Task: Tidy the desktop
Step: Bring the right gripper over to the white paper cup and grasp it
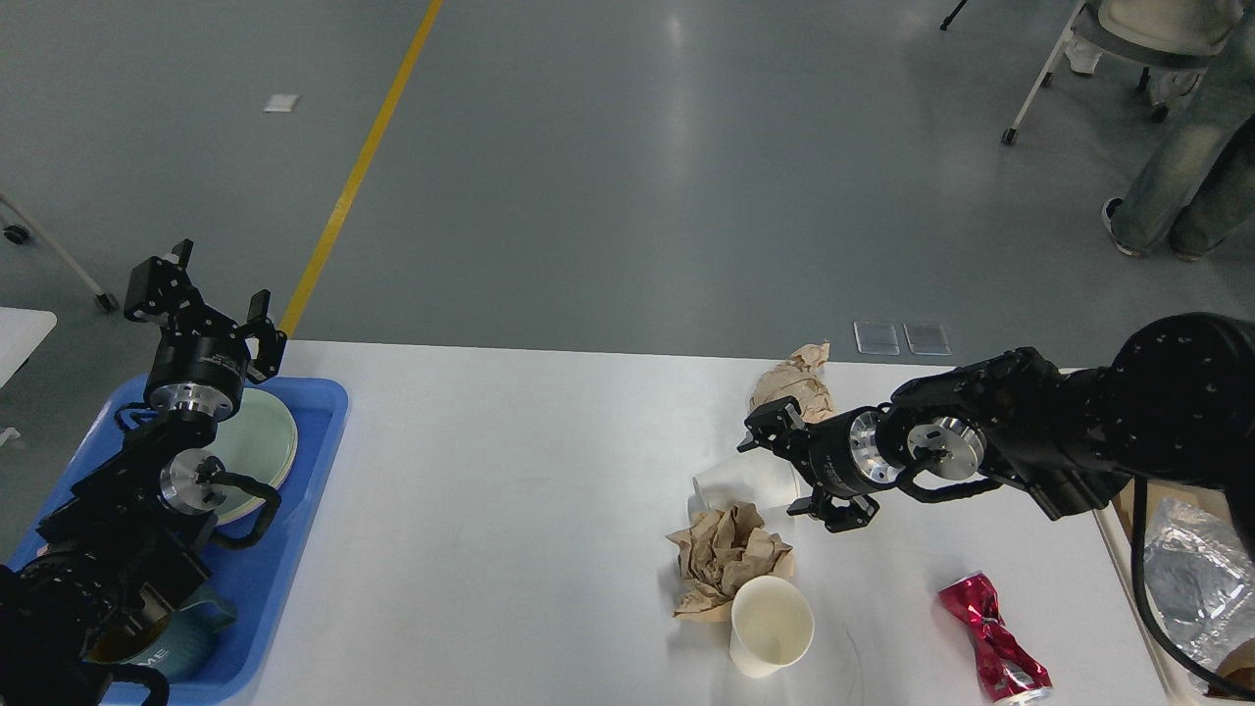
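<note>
The white desktop [490, 510] carries litter on its right half. A paper cup [733, 480] lies on its side there, and my right gripper [790, 473] is open with a finger on each side of the cup's rim end. Behind it sits a crumpled brown paper ball [789, 380]. In front lie a second crumpled brown paper [726, 554], an upright paper cup [772, 637] and a crushed red can [990, 637]. My left gripper [206, 296] stands open and holds nothing, raised above the blue tray [319, 417] at the left.
The blue tray holds a pale green plate [265, 441] and a teal mug [181, 642]. At the right edge my arm covers most of the cream bin; a silver foil bag [1196, 579] shows inside. A person's legs [1177, 186] stand on the floor beyond.
</note>
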